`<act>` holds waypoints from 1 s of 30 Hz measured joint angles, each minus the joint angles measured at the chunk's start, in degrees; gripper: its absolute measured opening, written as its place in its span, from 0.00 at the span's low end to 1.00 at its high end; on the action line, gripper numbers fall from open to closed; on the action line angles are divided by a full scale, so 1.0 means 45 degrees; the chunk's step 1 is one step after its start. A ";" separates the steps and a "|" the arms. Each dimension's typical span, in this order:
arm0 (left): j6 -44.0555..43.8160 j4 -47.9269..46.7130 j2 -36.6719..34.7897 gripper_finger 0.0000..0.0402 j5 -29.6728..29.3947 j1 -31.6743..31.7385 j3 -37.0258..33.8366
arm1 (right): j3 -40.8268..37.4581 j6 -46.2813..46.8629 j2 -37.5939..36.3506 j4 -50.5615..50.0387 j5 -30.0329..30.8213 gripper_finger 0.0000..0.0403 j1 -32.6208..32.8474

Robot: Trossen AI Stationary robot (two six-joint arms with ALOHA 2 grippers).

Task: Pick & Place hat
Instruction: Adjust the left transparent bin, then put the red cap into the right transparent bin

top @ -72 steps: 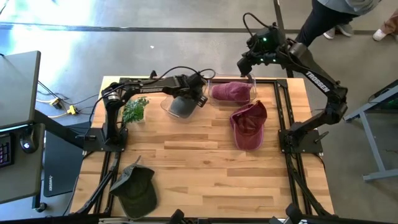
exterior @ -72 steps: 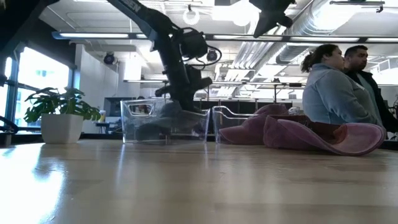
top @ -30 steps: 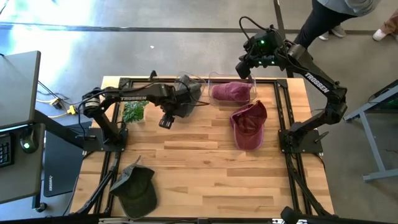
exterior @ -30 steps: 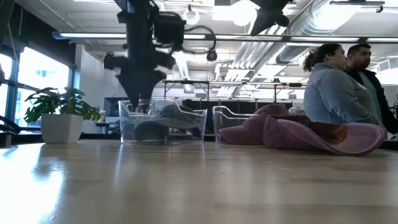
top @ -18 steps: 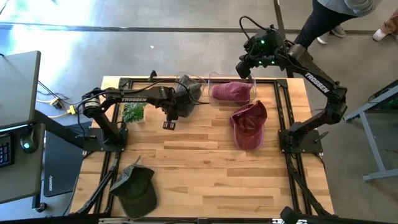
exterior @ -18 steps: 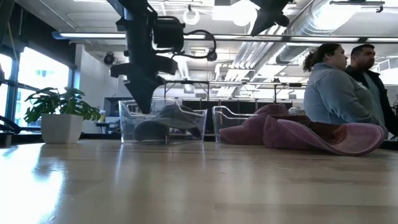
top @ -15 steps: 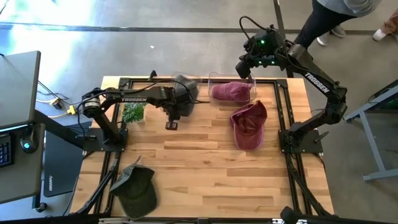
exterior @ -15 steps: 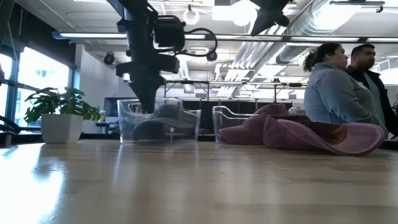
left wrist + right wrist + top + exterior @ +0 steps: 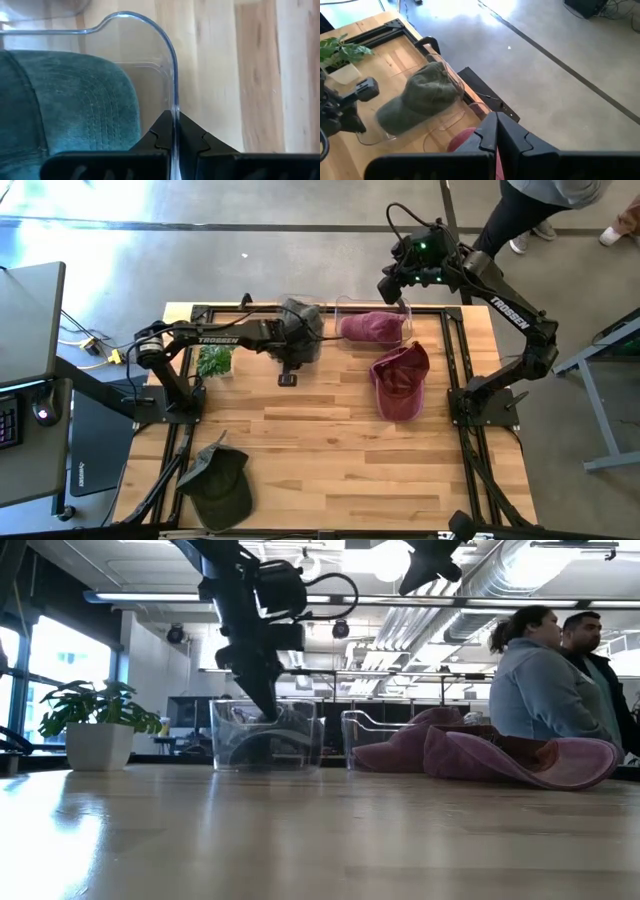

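A grey-green hat [image 9: 298, 318] lies inside a clear plastic bin [image 9: 318, 312] at the table's far middle; the bin's bottom rests on the table [image 9: 268, 766]. My left gripper [image 9: 174, 126] is shut on this bin's wall. It also shows in the high view [image 9: 291, 352]. A maroon hat [image 9: 372, 328] lies in a second clear bin [image 9: 345, 308] to the right. My right gripper [image 9: 403, 292] hangs high above that bin, shut and empty, its fingers together in the right wrist view [image 9: 495, 131]. My left gripper pinches the clear bin's wall at its rim [image 9: 173, 102], on the bin's near side. One finger is inside the bin beside the hat and one outside. The fingers come from above, pointing down. The bin stands upright on the table.
A second maroon hat [image 9: 400, 380] lies loose on the table's right. A dark green hat [image 9: 215, 480] lies at the near left. A potted plant [image 9: 215, 360] stands at the far left. Two people [image 9: 560, 690] stand beyond the table's far right.
My left gripper has swung toward the table's near edge, still shut on the bin's wall. The bin with the grey-green hat has slid and turned a little toward the right on the table.
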 joint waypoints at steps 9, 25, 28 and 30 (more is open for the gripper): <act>-0.0076 0.0842 0.0532 0.00 -0.0234 -0.0010 0.0034 | 0.0000 0.0000 0.0000 0.0007 -0.0038 0.00 0.0000; -0.1920 0.0113 0.0419 0.28 -0.0288 0.0061 0.0584 | 0.0000 -0.0005 0.0000 -0.0017 -0.0150 0.00 0.0000; -0.2472 -0.1423 0.0097 0.39 -0.0366 0.0083 0.1374 | 0.0000 -0.0012 0.0000 -0.0022 -0.0554 0.00 0.0000; -0.2951 -0.2411 -0.0012 0.43 -0.0369 0.0085 0.1882 | 0.0000 -0.0005 0.0005 -0.0089 -0.1210 0.00 -0.0005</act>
